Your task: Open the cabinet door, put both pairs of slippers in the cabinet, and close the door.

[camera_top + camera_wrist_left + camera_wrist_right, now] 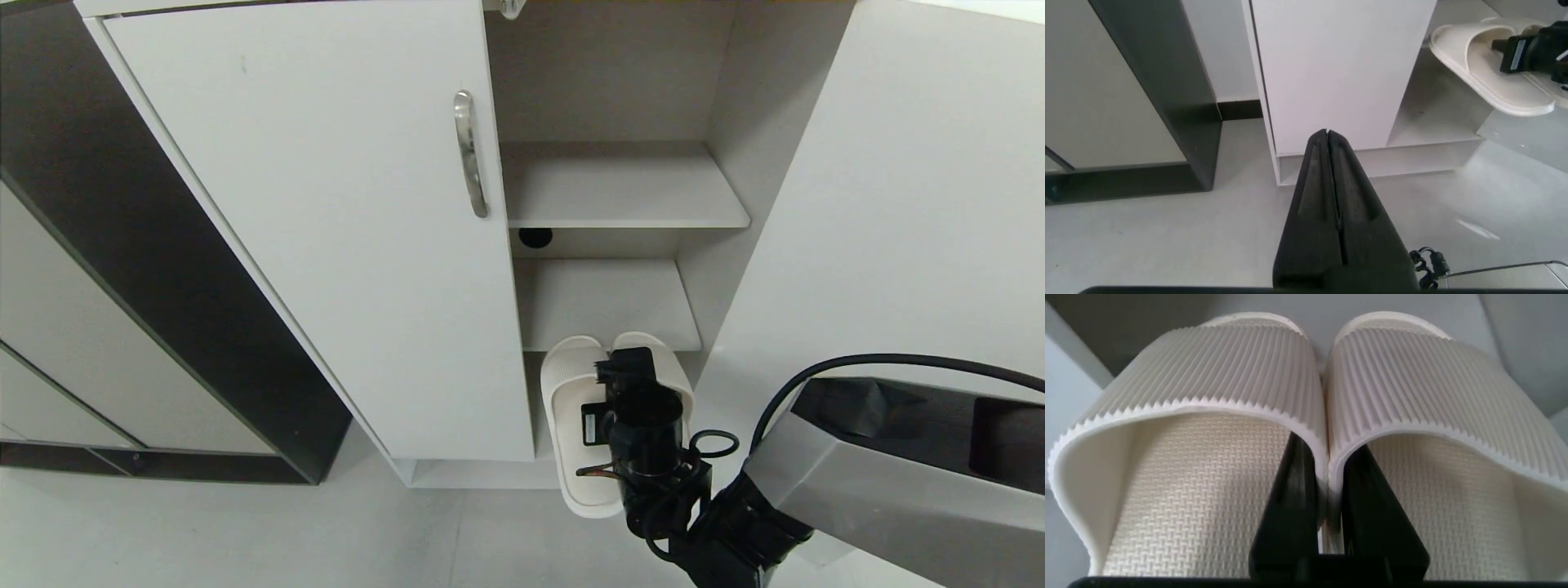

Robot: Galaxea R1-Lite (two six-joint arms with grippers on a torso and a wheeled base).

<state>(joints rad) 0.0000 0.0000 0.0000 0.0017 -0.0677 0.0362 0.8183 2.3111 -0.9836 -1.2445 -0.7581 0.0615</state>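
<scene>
A pair of cream slippers (571,408) hangs side by side at the mouth of the cabinet's lowest opening, toes pointing inward. My right gripper (624,371) is shut on their adjoining inner edges; in the right wrist view its black fingers (1294,498) pinch the two ribbed straps (1323,400) together. From the left wrist view the same slippers (1490,61) show at the far side with the right arm on them. My left gripper (1327,143) is shut and empty, low over the floor in front of the closed left door (1339,65).
The white cabinet has its right door (890,212) swung open, with two bare shelves (620,192) inside. The left door (326,229) with a metal handle (469,155) is closed. A dark panel (163,261) stands to the left. Grey floor (245,531) lies in front.
</scene>
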